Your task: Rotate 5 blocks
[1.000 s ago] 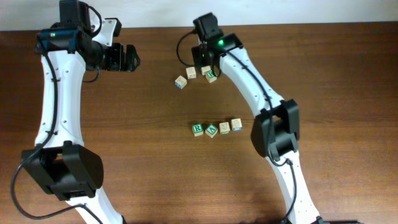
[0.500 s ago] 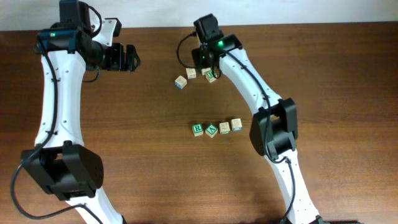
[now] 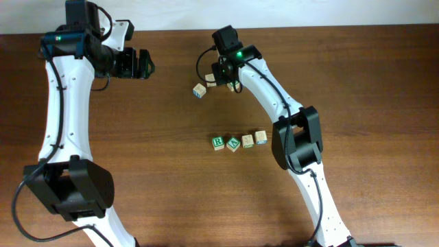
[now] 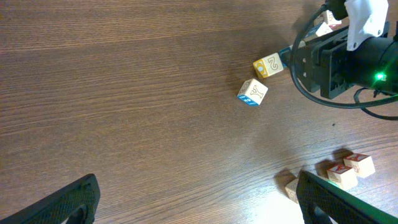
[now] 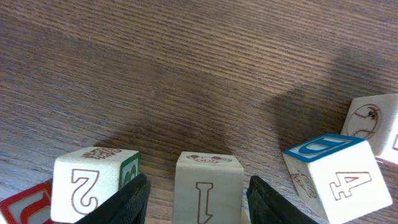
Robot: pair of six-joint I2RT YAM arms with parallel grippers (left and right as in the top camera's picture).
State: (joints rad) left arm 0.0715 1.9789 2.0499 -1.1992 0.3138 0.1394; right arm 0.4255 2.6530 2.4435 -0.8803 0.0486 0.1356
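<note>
Right wrist view puts a pale block with a 1 point(image 5: 208, 186) on it right between the 2 fingers point(image 5: 132, 200) of my right claw point(image 5: 198, 184). The claw is about half open. I can see a thin strip of bare wood between the block and the finger on the left of the picture, so the claw is around the block but not squeezing it. The other finger is very close to the block, and I cannot tell if it touches.

Just beside it on the left sits a block with a 2 point(image 5: 87, 186), which has a green side. A block with red marks point(image 5: 22, 202) peeks in at the bottom left corner. On the right is a block with a 4 point(image 5: 339, 174), with a blue D on top.

From overhead, a lone block point(image 3: 199, 90) lies just left of that bunch. Well apart from the bunch, near the middle of the table point(image 3: 377, 82), 4 blocks sit in a row: the R block point(image 3: 218, 143), the V block point(image 3: 233, 144), a 3rd block point(image 3: 247, 140) and a 4th block point(image 3: 261, 137).

My left claw point(image 3: 140, 63) is wide open and holds nothing. It hangs at the far left, well apart from all the blocks. In the left wrist view brown wood and part of a pale block show between its fingers.
</note>
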